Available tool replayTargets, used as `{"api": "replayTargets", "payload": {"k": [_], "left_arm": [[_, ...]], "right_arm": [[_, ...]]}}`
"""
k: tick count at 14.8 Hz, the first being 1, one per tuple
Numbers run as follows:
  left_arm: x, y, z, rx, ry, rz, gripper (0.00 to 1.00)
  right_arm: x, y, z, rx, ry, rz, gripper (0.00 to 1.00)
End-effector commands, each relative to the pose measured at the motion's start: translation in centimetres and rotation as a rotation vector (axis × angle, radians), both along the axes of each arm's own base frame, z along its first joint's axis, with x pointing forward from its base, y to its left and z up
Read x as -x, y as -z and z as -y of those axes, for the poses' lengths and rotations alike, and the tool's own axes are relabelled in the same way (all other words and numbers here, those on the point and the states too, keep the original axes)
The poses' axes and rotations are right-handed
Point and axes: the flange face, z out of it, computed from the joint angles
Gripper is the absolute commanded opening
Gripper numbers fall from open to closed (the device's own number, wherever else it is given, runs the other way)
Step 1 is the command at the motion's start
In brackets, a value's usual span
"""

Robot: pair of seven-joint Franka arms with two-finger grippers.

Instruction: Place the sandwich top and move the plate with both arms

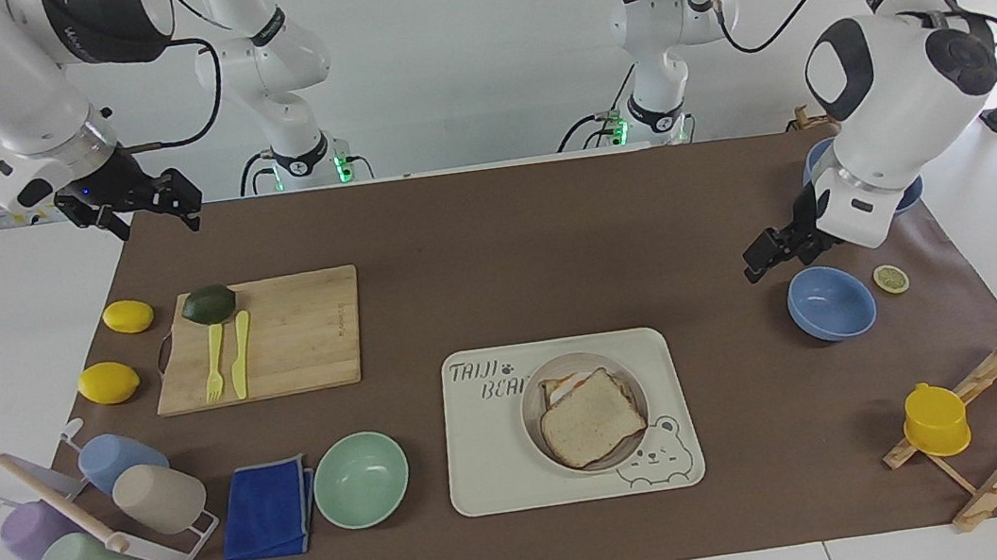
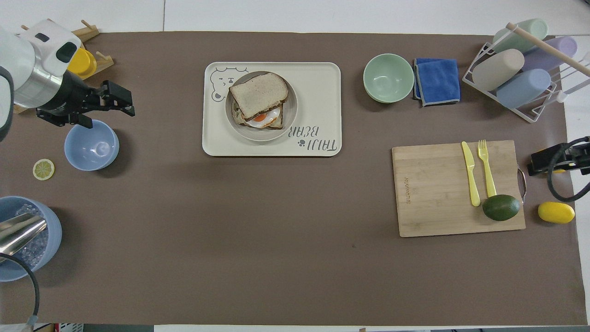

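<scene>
The left tool point(image 1: 766, 254) hangs with fingers apart over the bench beside a blue bowl point(image 1: 830, 303); the right tool point(image 1: 152, 206), also apart, waits. The sandwich top point(image 1: 592, 416) lies skewed on the egg toast on the plate point(image 1: 538, 427), so it could slide off if the two arms lift the plate unevenly.

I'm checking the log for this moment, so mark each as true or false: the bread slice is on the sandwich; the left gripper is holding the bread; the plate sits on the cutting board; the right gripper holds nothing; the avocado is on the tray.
1. The sandwich top lies on the egg toast. True.
2. The left gripper holds the bread. False: it is up over the mat beside the small blue bowl, holding nothing.
3. The plate sits on the cutting board. False: it sits on the bear tray.
4. The right gripper holds nothing. True.
5. The avocado is on the tray. False: it is on the cutting board.
</scene>
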Motion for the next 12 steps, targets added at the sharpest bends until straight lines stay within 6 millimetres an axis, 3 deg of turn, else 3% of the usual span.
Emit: {"api": "replayTargets", "payload": {"k": [1,4,6,8,11,12], "left_arm": [[4.7,-3.8,-1.7,-0.025,0.082,-0.021,1.00],[9.4,-6.9,-3.4,-0.081,0.129,-0.027,1.00],[11.0,-6.6,-3.6,-0.092,0.157,-0.050,1.00],[11.1,-5.7,-3.7,-0.096,0.160,-0.053,1.00],[9.3,-5.5,-4.6,-0.091,0.162,-0.033,1.00],[8.7,-6.3,-4.8,-0.090,0.157,-0.019,1.00]], "right_arm": [[0.5,-0.2,0.0,-0.017,-0.011,-0.005,1.00],[0.5,-0.2,0.0,-0.017,-0.011,-0.005,1.00],[0.5,-0.2,0.0,-0.017,-0.011,-0.005,1.00],[0.5,-0.2,0.0,-0.017,-0.011,-0.005,1.00],[0.5,-0.2,0.0,-0.017,-0.011,-0.005,1.00],[0.5,-0.2,0.0,-0.017,-0.011,-0.005,1.00]]}}
